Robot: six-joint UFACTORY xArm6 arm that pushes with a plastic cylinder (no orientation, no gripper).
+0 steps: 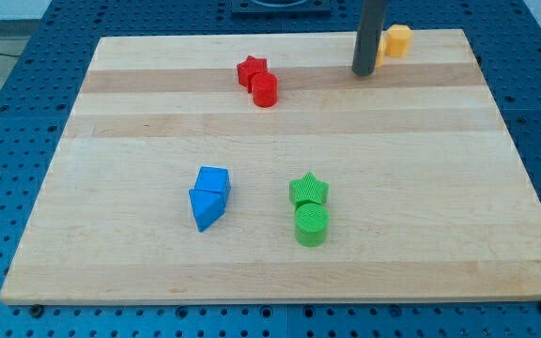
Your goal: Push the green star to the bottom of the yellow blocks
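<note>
Nearest the view's bottom sits the green cylinder (pixel 311 225), and touching it just above is the green star (pixel 309 190), the piece the task concerns. To their left lies a blue pair, a blue cube (pixel 214 180) pressed against a blue wedge (pixel 205 208) of roughly triangular shape. Toward the view's top, left of centre, a red star (pixel 252 69) touches a red cylinder (pixel 265 90). At the top right of the wooden board (pixel 440 188), my tip (pixel 363 71) rests on the surface just beside a yellow block (pixel 396 40), which the rod partly hides, so I cannot tell its shape, but a second yellow piece, a hexagonal block, sits just to its right. There are no jaws on this arm, only the plain rod, so nothing is open or clamped. The green star is well apart from my tip and from the yellow corner, with bare wood between them. I judge that the push has not started and that the tip must travel down and get under the star. The main risk is the cylinder: it sits exactly where the tip wants to go, and a careless approach would shove both green pieces together. A star also turns easily off a thin rod and could slide sideways. Finally, pushing too far could knock a yellow block off the board's top edge.
</note>
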